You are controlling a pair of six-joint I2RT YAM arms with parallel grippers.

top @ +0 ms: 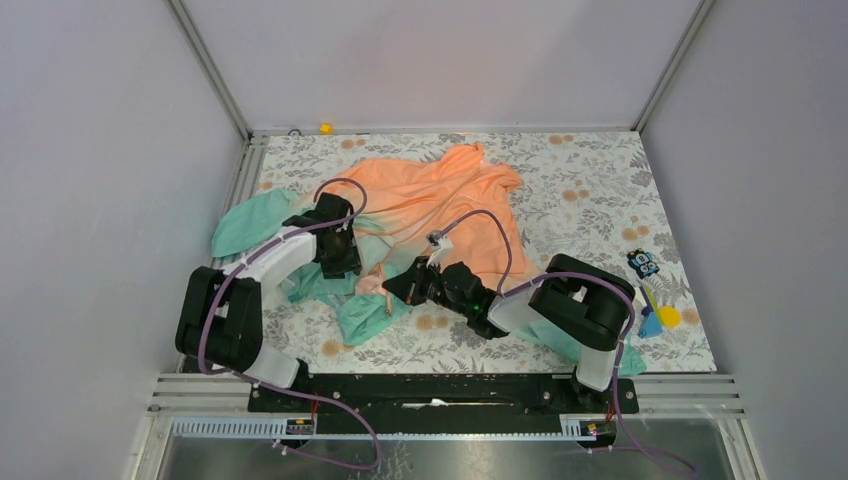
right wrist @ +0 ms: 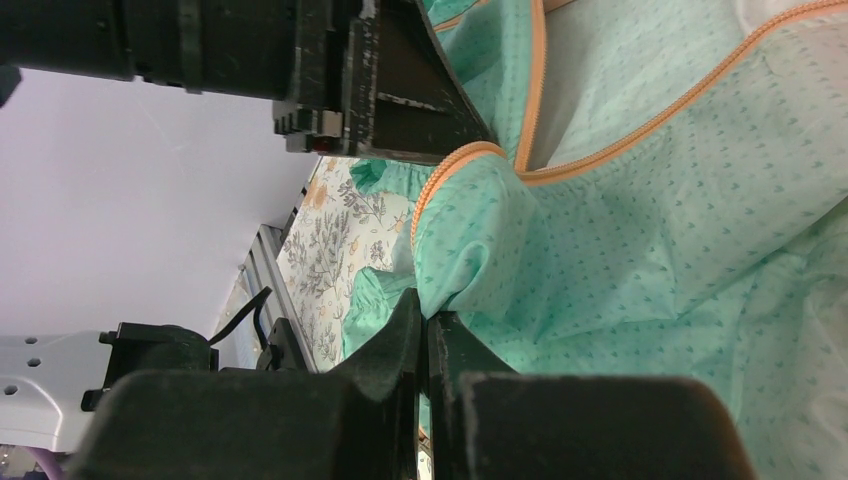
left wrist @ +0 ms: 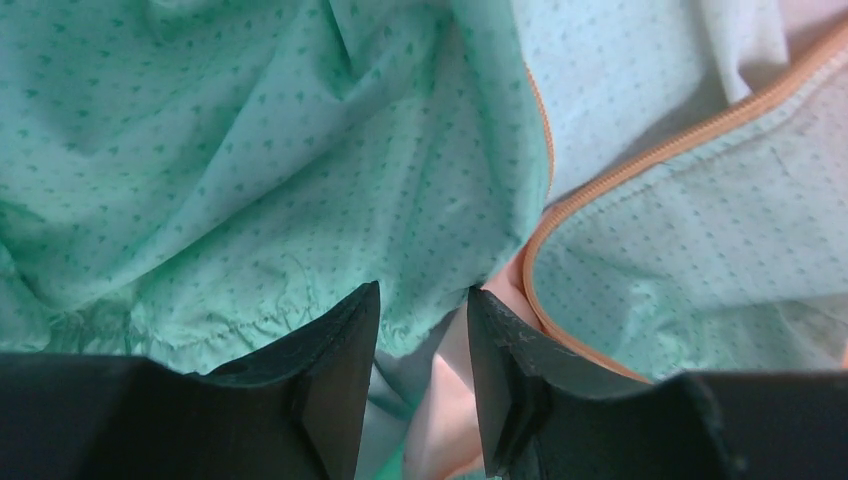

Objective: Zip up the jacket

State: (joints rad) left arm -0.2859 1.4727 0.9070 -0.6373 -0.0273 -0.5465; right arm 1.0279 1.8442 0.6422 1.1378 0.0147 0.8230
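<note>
The jacket [top: 440, 195] lies crumpled on the table, orange at the far side and teal at the near side. Its orange zipper [left wrist: 640, 165] runs along the teal front edges and also shows in the right wrist view [right wrist: 640, 125]. My left gripper [top: 345, 262] hovers low over the teal hem [left wrist: 250, 200]; the jaws [left wrist: 422, 300] stand open with loose fabric below the gap. My right gripper [top: 397, 288] is shut on a fold of the teal hem [right wrist: 470, 250], pinched at the fingertips [right wrist: 428, 318] just beside the zipper's end. The left gripper's fingers [right wrist: 400, 90] are close above that fold.
The floral tablecloth [top: 600, 200] covers the table. One teal cuff [top: 245, 225] lies at the left, and more teal fabric [top: 560, 340] lies under the right arm. Small toys [top: 643, 264] [top: 660, 318] sit at the right edge. A yellow bit [top: 325, 128] rests at the back rail.
</note>
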